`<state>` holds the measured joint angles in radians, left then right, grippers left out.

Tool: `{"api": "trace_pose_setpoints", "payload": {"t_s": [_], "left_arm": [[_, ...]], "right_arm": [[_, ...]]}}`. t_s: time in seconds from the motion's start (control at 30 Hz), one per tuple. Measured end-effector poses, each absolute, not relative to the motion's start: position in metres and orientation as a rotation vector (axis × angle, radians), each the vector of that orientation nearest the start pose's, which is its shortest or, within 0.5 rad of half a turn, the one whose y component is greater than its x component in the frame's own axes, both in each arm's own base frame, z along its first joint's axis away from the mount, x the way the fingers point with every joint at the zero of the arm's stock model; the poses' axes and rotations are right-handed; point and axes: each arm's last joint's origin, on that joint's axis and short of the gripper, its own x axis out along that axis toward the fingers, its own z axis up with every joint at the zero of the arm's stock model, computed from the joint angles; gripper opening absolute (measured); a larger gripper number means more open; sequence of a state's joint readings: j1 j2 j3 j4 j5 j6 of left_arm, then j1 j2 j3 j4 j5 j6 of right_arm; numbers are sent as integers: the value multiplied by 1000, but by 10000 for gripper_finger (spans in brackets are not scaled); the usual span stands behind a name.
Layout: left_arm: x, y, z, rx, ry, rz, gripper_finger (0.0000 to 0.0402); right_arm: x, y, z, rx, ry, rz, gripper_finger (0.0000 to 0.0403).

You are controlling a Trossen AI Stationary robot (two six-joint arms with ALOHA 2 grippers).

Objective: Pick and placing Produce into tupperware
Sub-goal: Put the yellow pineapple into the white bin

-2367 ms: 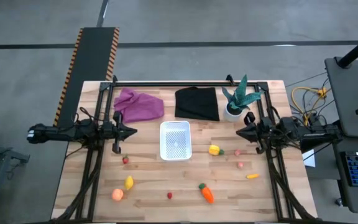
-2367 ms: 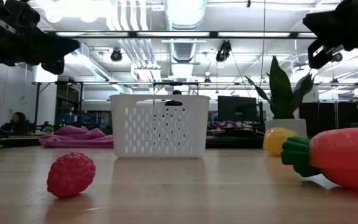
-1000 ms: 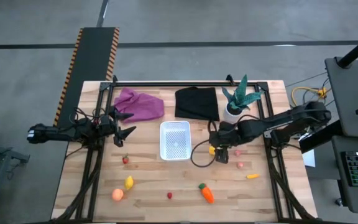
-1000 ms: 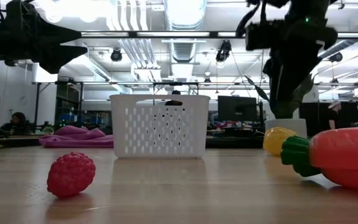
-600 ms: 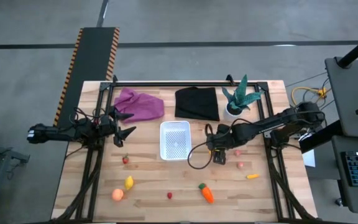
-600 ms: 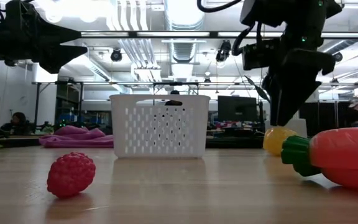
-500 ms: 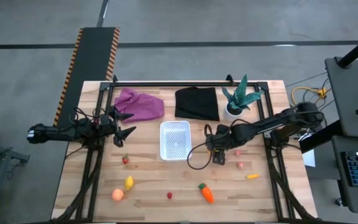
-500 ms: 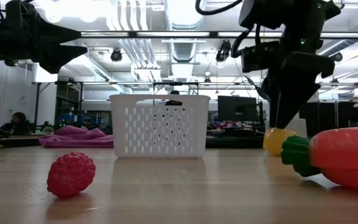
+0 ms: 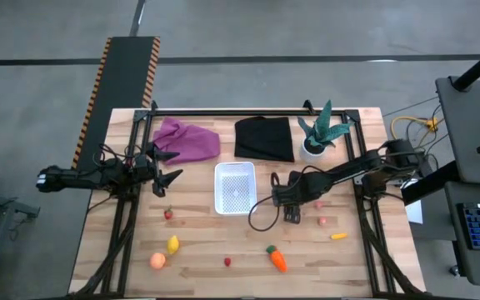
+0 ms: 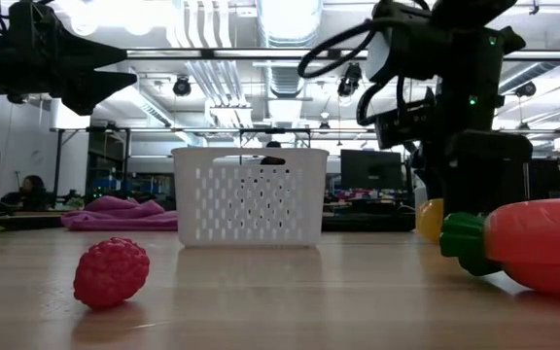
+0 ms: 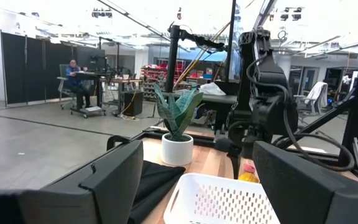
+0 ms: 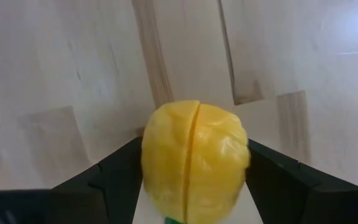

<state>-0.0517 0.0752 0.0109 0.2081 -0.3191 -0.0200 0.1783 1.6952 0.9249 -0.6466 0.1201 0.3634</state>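
A yellow bell pepper lies on the wooden table right of the white tub (image 9: 235,187). My right gripper (image 12: 194,186) is open, pointing down over the pepper with one finger on each side; in the high view the gripper (image 9: 290,207) hides it. In the low view the pepper's edge (image 10: 429,220) shows beside the gripper (image 10: 467,190). The carrot (image 9: 277,258), a lemon (image 9: 173,244), the peach (image 9: 157,260) and red berries (image 9: 168,214) lie on the table. My left gripper (image 9: 170,177) is open and empty left of the tub. My right gripper comes at the pepper from above, pointing down, its fingers (image 12: 114,177) close beside the pepper's two opposite sides (image 12: 151,155). I cannot tell whether they touch it. The pepper rests on the table.
A purple cloth (image 9: 187,140), a black cloth (image 9: 264,137) and a potted plant (image 9: 319,133) lie along the far edge. A small red berry (image 9: 322,221) and a small yellow piece (image 9: 337,236) lie right of my right gripper. Another red berry (image 9: 227,262) lies near the front edge.
My right gripper has gone down toward the table and a little toward the tub, and now stands around the pepper. The pepper has stayed where it was.
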Motion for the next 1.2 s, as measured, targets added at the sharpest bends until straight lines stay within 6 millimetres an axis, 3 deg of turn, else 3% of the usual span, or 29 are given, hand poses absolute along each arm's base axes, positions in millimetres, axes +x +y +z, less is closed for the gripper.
{"api": "trace_pose_setpoints", "payload": {"t_s": [0.7,0.9,1.07,1.2], "left_arm": [[101,4,179,-41,-119,266,290],[102,4,178,-40,-114,266,290],[102,4,178,-40,-114,266,290],[102,4,178,-40,-114,266,290]], "right_arm": [[283,47,154,125,1335,-219,182],[306,52,181,154,1201,-189,181],[327,55,216,155,1070,-161,181],[341,56,245,56,957,-130,181]]}}
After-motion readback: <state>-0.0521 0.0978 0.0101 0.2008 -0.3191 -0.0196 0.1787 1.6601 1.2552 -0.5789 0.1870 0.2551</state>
